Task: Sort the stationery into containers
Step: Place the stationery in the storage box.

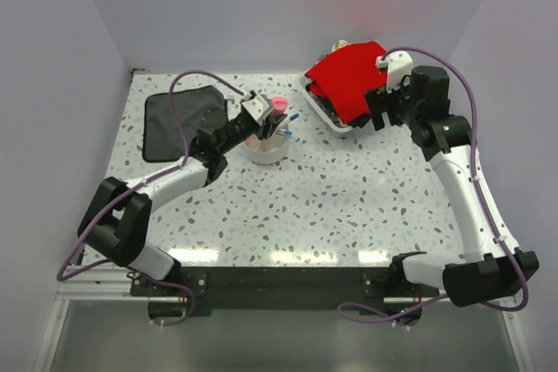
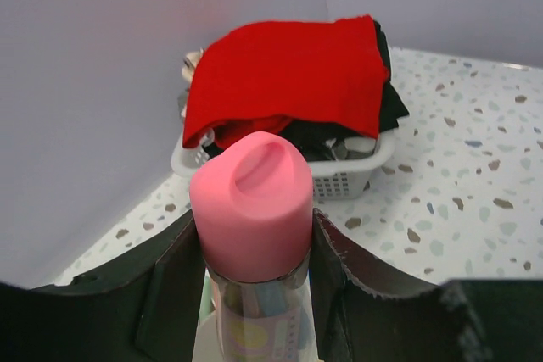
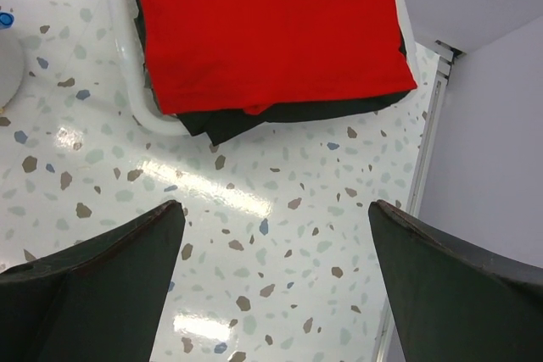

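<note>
The left fingers (image 2: 174, 294) are clamped on the pink-capped stick (image 2: 252, 209), held upright above the divided bowl (image 1: 264, 157), evidently for lowering in; which compartment cannot be determined. Blue-tipped pens (image 1: 293, 117) stand in the bowl. The right fingers (image 3: 102, 277) are spread apart, holding nothing, beside the white tray (image 3: 129, 65), away from the bowl.

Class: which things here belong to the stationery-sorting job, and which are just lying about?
Job: pink-capped stick, held in the left claw; blue-tipped pens; off-white bowl.
Lying about: black cloth; white tray; red cloth.
</note>
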Robot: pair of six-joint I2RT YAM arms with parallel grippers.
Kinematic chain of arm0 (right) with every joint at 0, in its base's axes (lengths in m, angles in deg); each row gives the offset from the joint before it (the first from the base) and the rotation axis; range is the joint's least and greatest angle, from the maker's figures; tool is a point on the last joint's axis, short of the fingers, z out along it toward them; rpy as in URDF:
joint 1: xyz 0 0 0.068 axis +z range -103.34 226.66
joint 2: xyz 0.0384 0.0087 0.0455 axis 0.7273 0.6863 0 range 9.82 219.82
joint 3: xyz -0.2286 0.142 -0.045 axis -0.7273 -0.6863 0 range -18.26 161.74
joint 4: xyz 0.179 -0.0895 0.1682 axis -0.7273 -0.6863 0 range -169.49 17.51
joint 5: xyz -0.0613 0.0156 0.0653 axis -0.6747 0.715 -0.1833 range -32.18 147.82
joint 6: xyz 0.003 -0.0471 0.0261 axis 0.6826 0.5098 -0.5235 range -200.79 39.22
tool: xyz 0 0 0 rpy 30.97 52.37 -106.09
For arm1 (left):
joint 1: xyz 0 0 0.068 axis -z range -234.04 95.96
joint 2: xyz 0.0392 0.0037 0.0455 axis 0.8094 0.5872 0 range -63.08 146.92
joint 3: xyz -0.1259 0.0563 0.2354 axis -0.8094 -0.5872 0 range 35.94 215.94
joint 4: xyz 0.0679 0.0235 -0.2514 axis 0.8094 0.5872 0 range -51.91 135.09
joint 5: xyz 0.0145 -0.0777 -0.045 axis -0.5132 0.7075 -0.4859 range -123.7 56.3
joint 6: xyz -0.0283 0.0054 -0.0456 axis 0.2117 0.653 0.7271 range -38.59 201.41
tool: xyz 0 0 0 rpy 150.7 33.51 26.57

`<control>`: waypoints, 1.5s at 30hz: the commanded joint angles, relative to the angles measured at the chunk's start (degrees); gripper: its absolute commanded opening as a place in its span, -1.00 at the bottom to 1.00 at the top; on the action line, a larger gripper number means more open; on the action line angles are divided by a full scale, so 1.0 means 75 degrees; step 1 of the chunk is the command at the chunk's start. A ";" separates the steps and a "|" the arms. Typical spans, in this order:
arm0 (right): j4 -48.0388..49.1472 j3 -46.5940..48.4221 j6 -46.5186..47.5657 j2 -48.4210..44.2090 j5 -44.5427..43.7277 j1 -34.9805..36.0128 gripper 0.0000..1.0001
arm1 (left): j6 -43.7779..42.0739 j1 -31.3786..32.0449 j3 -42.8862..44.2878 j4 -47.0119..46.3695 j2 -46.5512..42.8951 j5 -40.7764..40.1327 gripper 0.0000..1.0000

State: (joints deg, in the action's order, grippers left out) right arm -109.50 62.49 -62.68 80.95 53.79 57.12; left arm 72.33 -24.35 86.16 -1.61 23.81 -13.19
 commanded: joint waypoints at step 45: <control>0.0013 0.0378 0.0246 0.0594 -0.0037 -0.0094 0.96 | 0.0320 -0.0490 -0.0344 -0.3390 0.0967 -0.1200 0.43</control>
State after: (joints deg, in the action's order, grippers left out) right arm -109.79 62.54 -61.58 86.22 53.00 56.73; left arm 74.82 -27.45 83.82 -20.12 36.40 -19.96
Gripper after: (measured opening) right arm 0.968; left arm 0.632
